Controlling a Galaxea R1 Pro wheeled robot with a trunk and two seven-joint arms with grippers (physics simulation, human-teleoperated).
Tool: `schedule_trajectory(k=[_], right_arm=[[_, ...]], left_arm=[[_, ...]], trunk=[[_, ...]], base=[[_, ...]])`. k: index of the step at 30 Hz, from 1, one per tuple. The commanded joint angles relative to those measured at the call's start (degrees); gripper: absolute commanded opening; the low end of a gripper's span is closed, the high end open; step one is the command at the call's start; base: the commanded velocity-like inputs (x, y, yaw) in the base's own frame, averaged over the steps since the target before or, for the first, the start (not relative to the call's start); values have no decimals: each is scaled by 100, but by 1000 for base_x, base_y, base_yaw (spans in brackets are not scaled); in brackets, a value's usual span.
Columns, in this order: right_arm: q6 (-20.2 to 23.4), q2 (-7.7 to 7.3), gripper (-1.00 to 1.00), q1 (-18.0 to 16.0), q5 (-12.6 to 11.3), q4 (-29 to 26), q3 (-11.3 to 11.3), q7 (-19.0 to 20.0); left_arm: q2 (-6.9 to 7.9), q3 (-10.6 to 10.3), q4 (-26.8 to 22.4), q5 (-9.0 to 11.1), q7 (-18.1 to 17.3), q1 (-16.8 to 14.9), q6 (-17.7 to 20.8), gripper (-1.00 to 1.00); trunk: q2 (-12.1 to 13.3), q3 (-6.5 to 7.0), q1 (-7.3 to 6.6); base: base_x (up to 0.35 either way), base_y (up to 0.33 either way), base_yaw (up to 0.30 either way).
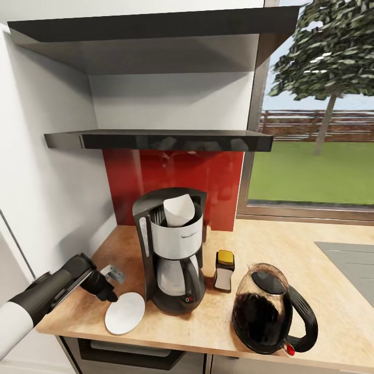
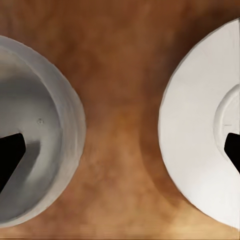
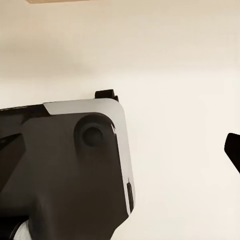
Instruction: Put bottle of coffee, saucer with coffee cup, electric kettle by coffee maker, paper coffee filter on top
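I see the coffee maker (image 1: 174, 249) with the paper filter (image 1: 180, 209) on top, the coffee bottle (image 1: 224, 270), electric kettle (image 1: 270, 308) and saucer (image 1: 124, 312) beside it. My left gripper (image 1: 110, 291), fingers spread, hovers between saucer and coffee cup (image 2: 35, 155); the cup remains to place.

A light wooden countertop (image 1: 291, 249) is running along the kitchen wall beneath two dark shelves (image 1: 156, 139); a black-and-silver coffee maker (image 1: 174, 254) is standing on it near the red backsplash; just beside it, toward the window, a small bottle of coffee (image 1: 224, 270) with a yellow lid is standing upright; next to that, near the front edge, a dark electric kettle (image 1: 270, 309) is sitting; on the coffee maker's other side a white saucer (image 1: 124, 312) is lying flat near the front edge, with a pale coffee cup (image 2: 35, 155) resting just beside it, apart from it.
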Motion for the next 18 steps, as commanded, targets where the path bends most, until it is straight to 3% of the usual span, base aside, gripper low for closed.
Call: schedule_trajectory(k=[1, 18], right_arm=[[-6, -2, 100, -3, -60, 2, 47, 22], [-6, -2, 100, 0, -60, 2, 47, 22]], left_arm=[[5, -20, 62, 52, 30, 0, 24, 100], [9, -11, 256, 49, 31, 12, -129, 100]], trunk=[[-7, -6, 3], [-7, -6, 3]], base=[[0, 0, 0], [0, 0, 0]])
